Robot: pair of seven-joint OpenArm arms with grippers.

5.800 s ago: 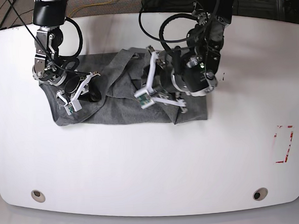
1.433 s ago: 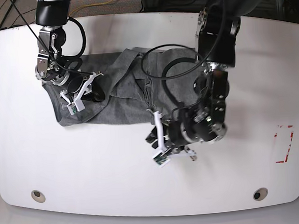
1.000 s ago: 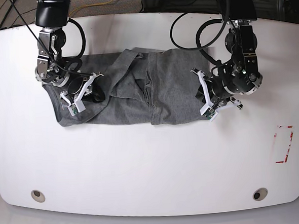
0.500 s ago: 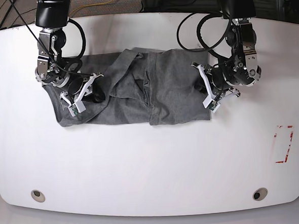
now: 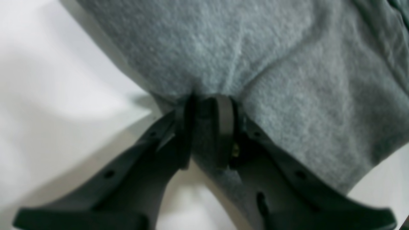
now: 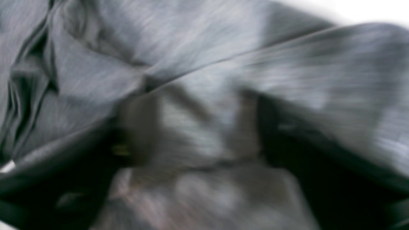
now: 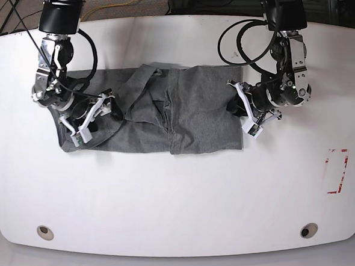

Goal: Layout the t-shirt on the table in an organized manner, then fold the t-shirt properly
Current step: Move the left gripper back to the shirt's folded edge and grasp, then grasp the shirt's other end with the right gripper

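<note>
Left pincer (image 5: 204, 134) clenches the dark heather-grey cotton t-shirt's (image 7: 200, 110) edge on the glossy white desk (image 7: 169, 194); the right pincer (image 6: 188, 127), blurred, seemingly gapes. Spreading continues; next, tug flat.

The near half of the table (image 7: 170, 206) is left bare, so free passage is offered there, apart from two round holes (image 7: 45, 231) near the front edge and red tape marks (image 7: 338, 171) at one side. The middle band is taken up by the t-shirt (image 7: 188, 114), with an arm at each end. Cables (image 7: 244, 38) are looped above the far edge.
</note>
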